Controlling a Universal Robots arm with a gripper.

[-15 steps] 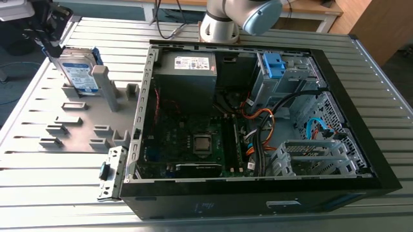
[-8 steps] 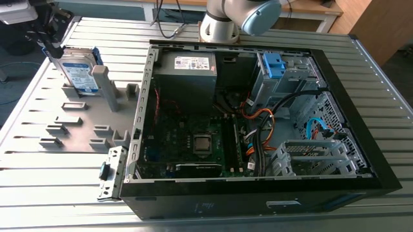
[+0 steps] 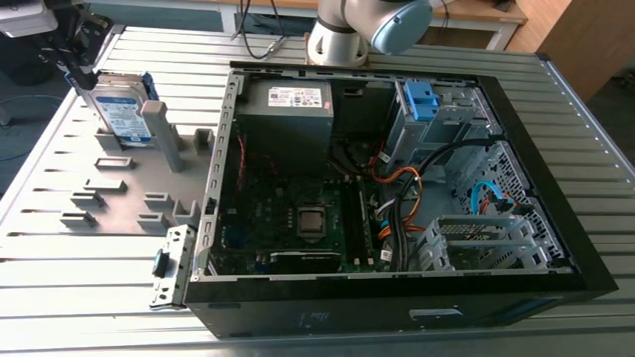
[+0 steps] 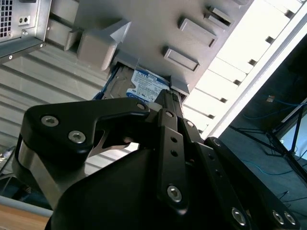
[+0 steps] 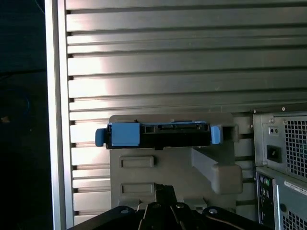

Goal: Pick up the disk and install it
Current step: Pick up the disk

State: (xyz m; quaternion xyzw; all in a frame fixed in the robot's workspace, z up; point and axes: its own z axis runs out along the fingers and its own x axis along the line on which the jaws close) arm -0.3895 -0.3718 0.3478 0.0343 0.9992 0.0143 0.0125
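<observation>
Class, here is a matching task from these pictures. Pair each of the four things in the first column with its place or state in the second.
Things:
1. disk
2. blue latch
3. orange cables
4. computer case

Places or states:
A. lying on its side, side panel off, insides showing
B. on the silver cage inside the case
C. standing on edge in the grey fixture, outside the case
D. looping inside the case beside the motherboard

Pairs: 1-C, 2-B, 3-D, 4-A
</observation>
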